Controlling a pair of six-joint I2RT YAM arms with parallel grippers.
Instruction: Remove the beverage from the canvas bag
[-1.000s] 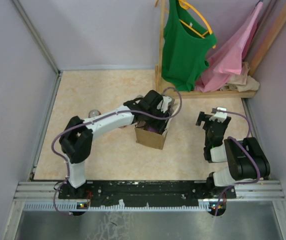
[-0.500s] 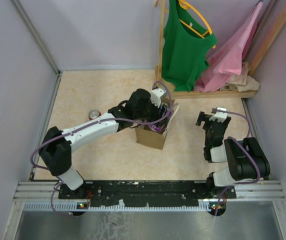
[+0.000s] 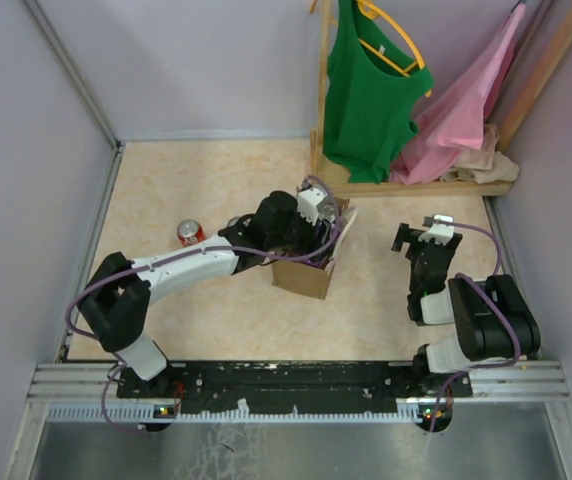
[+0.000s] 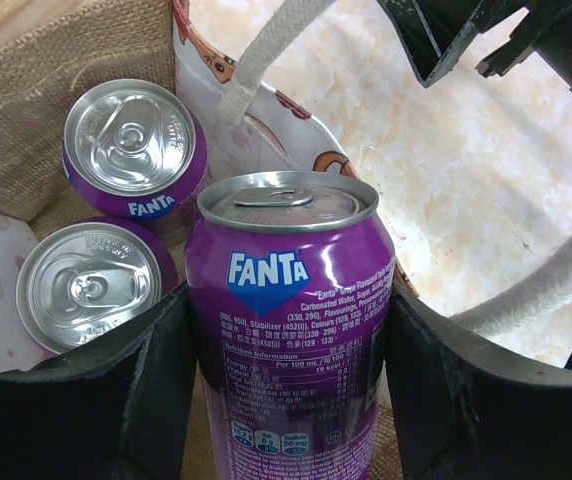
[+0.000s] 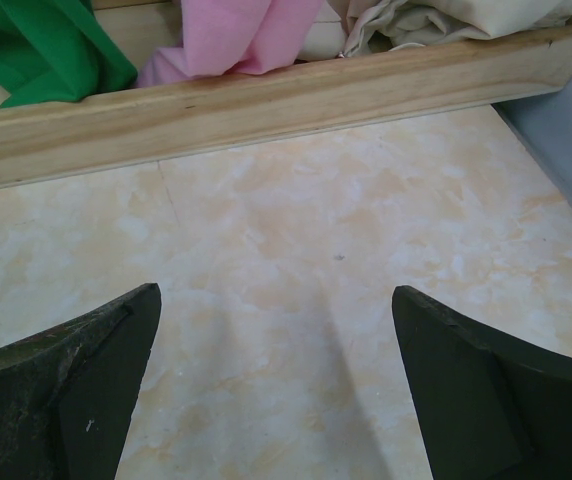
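The tan canvas bag [image 3: 301, 276] stands upright mid-table; its burlap wall [image 4: 36, 130] and a white handle [image 4: 258, 48] show in the left wrist view. My left gripper [image 3: 309, 232] is at the bag's mouth, and in its own view my left gripper [image 4: 291, 340] is shut on a purple Fanta can [image 4: 291, 300], held upright between both fingers. Two more purple cans [image 4: 131, 150] [image 4: 91, 285] stand lower inside the bag. My right gripper [image 3: 421, 233] rests open and empty right of the bag; the right wrist view [image 5: 276, 390] shows only bare tabletop between the fingers.
A red can [image 3: 189, 232] stands on the table left of the bag, beside my left arm. A wooden rack [image 3: 416, 186] with a green shirt [image 3: 366, 95] and pink cloth [image 3: 466, 105] stands at the back right. Purple walls enclose the table.
My left arm has swung its elbow out to the left while the gripper stayed at the bag's mouth, rising slightly. The red can is now uncovered. The right arm has not moved.
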